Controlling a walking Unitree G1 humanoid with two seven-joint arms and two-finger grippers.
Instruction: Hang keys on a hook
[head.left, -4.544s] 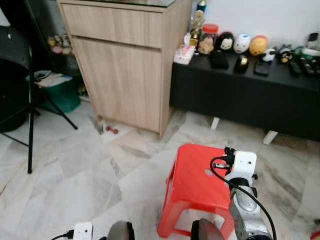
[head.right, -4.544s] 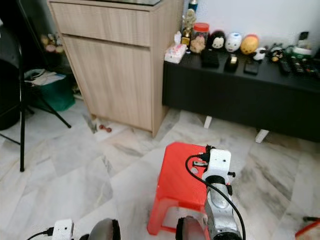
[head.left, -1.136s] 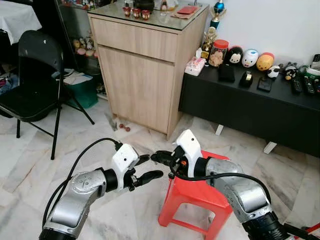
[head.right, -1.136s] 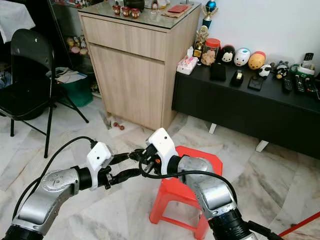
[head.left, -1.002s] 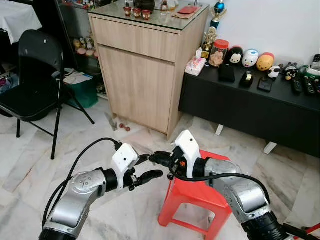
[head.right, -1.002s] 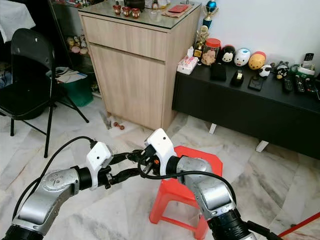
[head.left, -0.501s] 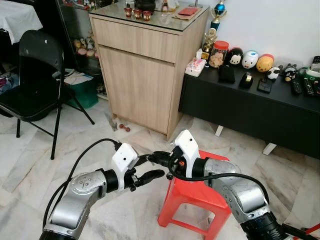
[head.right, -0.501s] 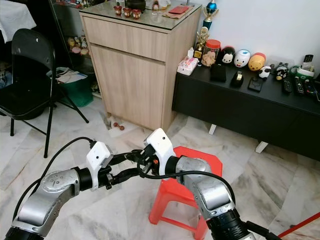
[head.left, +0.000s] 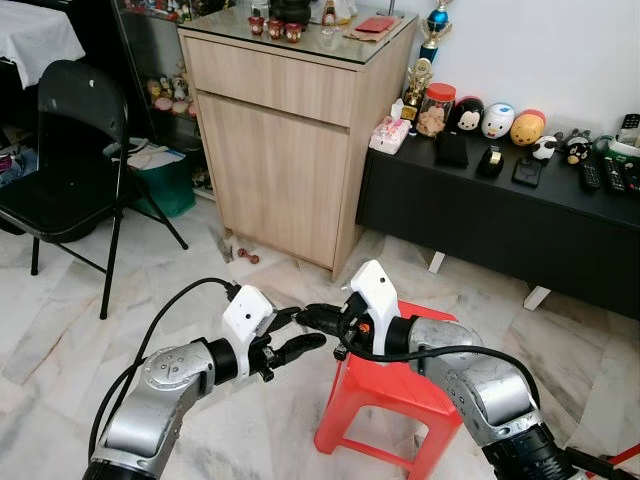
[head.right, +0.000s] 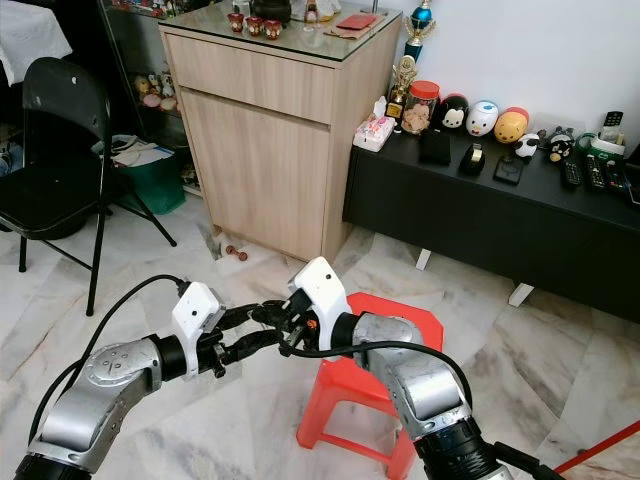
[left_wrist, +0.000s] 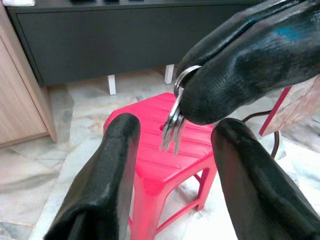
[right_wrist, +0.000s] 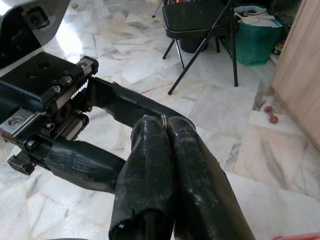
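keys (left_wrist: 172, 122) hanging down, right gripper (left_wrist: 197, 102) pinching ring

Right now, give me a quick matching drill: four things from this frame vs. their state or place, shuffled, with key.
Column 1
1. keys
2. left hand
3. red stool
4. black folding chair

Column 2
A. on the marble floor under the right arm
B. open, one finger on either side of the hanging keys
C. pinched by their ring in the shut right hand
D. beside the wooden cabinet, on the robot's left

Pairs: 1-C, 2-B, 3-A, 4-D
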